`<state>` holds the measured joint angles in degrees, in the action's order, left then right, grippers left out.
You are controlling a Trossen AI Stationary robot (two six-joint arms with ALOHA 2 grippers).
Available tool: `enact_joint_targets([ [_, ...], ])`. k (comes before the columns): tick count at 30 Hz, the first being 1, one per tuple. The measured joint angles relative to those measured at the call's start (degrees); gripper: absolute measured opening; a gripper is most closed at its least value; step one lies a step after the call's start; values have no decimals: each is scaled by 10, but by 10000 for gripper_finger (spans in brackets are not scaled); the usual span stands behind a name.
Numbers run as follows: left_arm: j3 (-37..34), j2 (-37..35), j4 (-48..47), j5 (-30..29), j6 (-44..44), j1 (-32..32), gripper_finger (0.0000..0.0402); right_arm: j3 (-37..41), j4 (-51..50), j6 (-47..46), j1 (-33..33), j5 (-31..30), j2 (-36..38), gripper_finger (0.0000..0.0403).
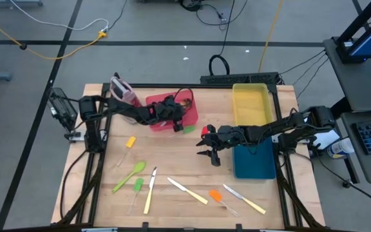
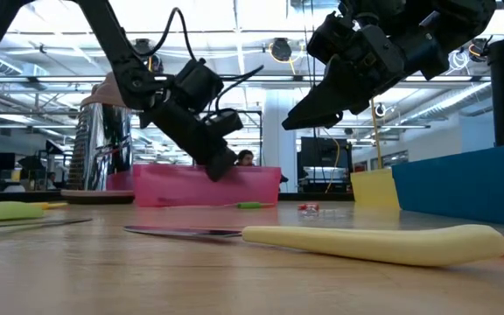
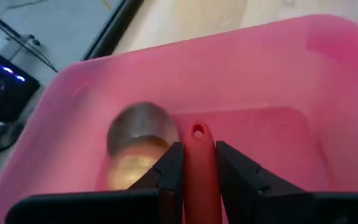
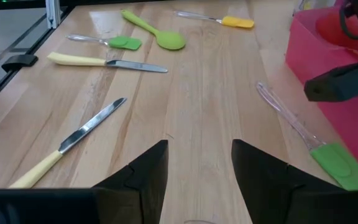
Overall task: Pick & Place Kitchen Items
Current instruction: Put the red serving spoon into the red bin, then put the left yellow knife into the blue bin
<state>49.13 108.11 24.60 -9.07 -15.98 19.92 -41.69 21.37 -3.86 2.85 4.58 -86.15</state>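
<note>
1. Both arms are dark, near-black, built of chunky jointed segments.
2. The left end effector (image 3: pixel 191 177) has two black, wedge-shaped fingers.
3. The right end effector (image 4: pixel 197 165) matches it.
4. Black cables loop along each arm.

Lighting even and bright, from overhead ceiling fixtures visible in the low view; these bloom white behind both arms. Shadows on the wooden surface (image 1: pixel 172 164) are soft and short. Low view: the cream knife handle (image 2: pixel 374 242) nearest the lens is blurred, background sharper. Left wrist view: moderate blur, strongest on the round metal object; the pink tray (image 3: pixel 260 81) beyond the jaws looks vivid. Right wrist view: surface ahead of the jaws sharp, faint glare on knife blades (image 4: pixel 95 127).
</note>
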Motion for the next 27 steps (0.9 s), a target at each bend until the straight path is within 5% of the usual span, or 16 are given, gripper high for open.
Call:
enact_joint_targets([
  [14,-1,-2,7,-2,37,-2,156,0,0,0,0,0,0,169],
  [27,-1,-106,-38,-45,31,-46,152,0,0,0,0,0,0,169],
])
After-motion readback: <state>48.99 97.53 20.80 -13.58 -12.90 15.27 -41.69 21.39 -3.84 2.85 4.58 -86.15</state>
